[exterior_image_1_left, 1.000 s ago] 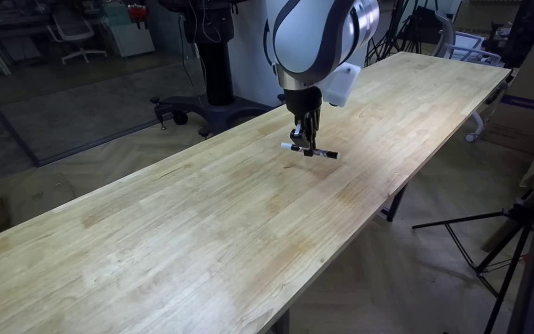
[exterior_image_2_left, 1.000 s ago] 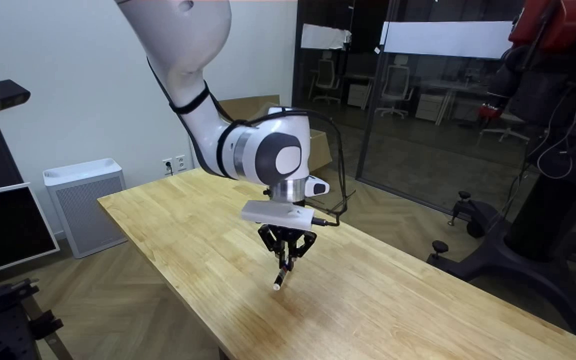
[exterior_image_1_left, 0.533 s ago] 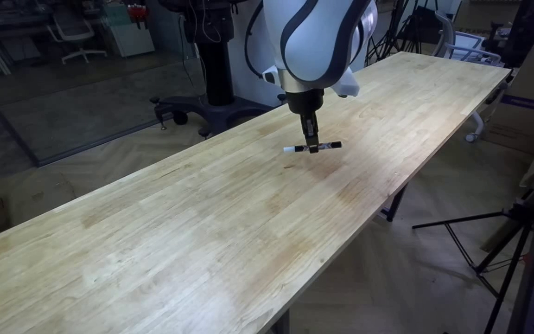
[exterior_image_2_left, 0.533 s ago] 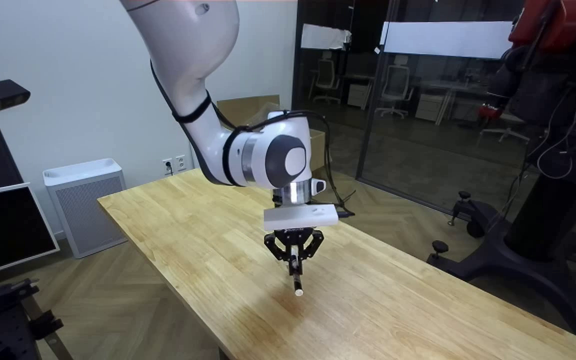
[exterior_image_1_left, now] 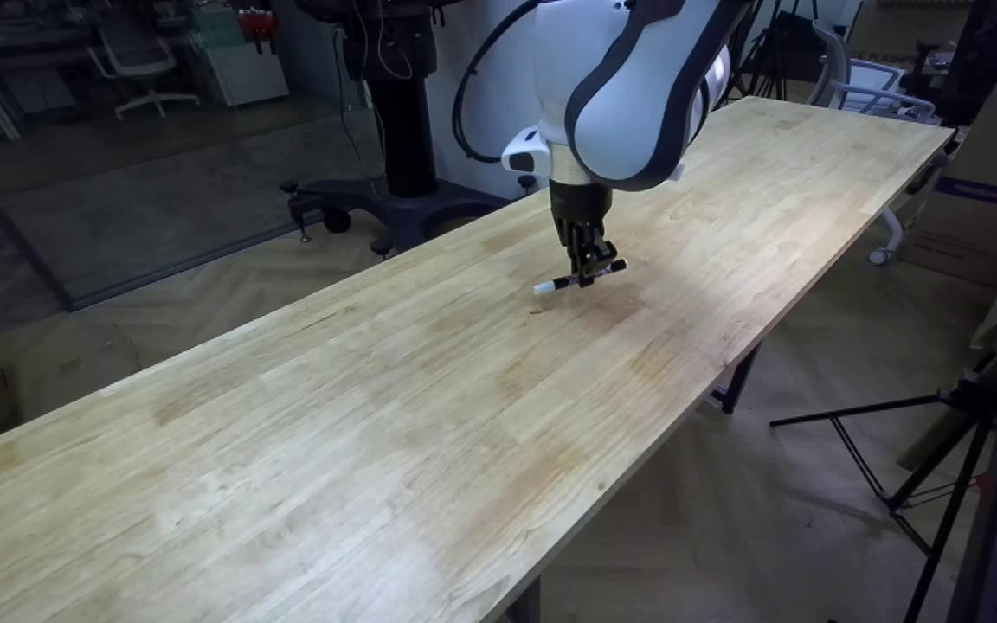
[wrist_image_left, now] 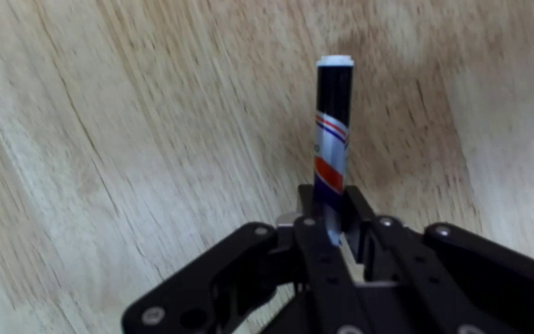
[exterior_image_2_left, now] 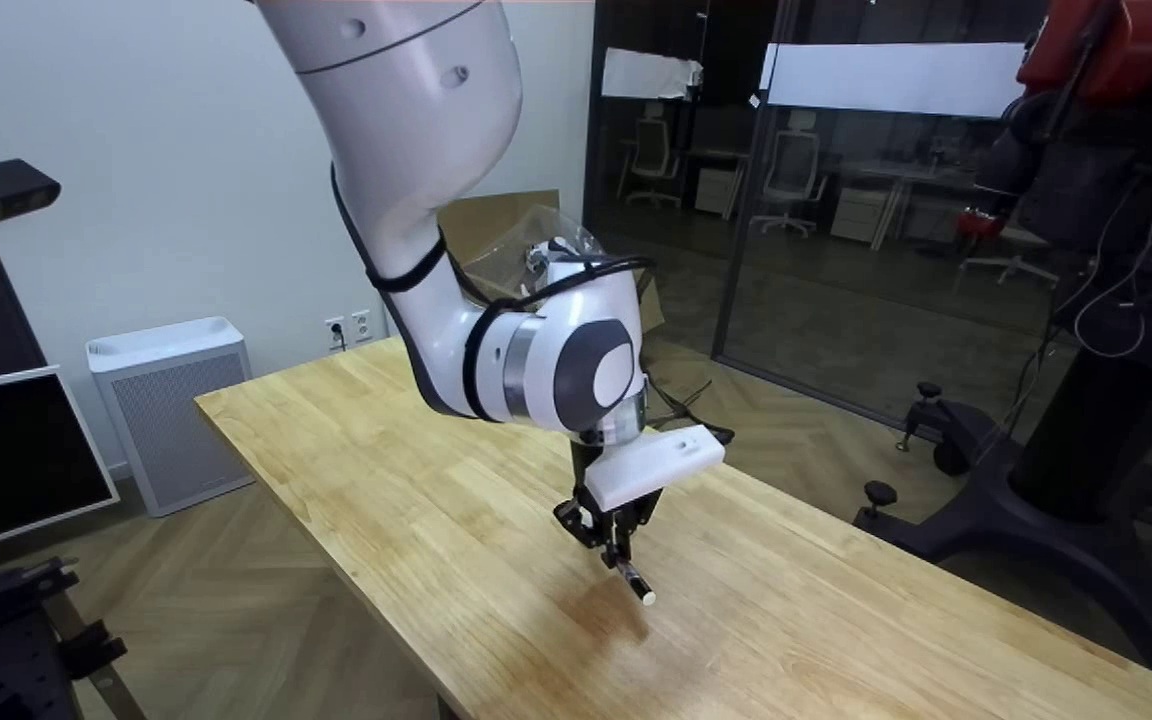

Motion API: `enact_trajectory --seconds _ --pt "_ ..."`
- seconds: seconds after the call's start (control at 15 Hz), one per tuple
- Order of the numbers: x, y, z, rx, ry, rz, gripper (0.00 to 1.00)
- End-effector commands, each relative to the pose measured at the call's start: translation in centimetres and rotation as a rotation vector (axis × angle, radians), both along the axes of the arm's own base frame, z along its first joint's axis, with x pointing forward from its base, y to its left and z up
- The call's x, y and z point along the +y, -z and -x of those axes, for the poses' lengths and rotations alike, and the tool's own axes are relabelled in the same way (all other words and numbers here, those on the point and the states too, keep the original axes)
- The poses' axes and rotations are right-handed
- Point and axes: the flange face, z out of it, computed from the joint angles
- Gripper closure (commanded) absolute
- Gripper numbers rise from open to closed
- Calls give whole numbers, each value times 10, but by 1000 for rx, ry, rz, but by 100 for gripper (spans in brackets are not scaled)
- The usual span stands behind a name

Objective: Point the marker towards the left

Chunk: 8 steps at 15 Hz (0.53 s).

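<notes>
The marker is thin and black, with a whitish end and a striped white, orange and purple label. My gripper is shut on the marker around its middle, in both exterior views. The marker lies roughly level a little above the wooden table. In an exterior view its whitish end points left and slightly toward the camera. In an exterior view the gripper is tilted and the marker's black end points down right. In the wrist view the marker stands out between the fingertips; its lower part is hidden.
The long table's edge runs along the near side. A dark wheeled stand stands on the floor behind the table. A tripod and cardboard boxes stand off its right side.
The gripper has turned with the marker in it, swinging the whitish end toward the camera in an exterior view. In an exterior view it moved right and tilted, and the black end swung rightward.
</notes>
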Motion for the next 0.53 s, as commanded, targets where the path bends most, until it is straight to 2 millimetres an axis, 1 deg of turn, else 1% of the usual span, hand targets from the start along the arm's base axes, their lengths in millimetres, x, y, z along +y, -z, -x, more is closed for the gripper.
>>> enact_trajectory --seconds 0.0,0.27,0.47 --pt "-1 1 -1 -6 -41 -69 96" --pt "0 4 -3 3 46 -144 96" --pt "0 8 -5 11 90 -159 96"
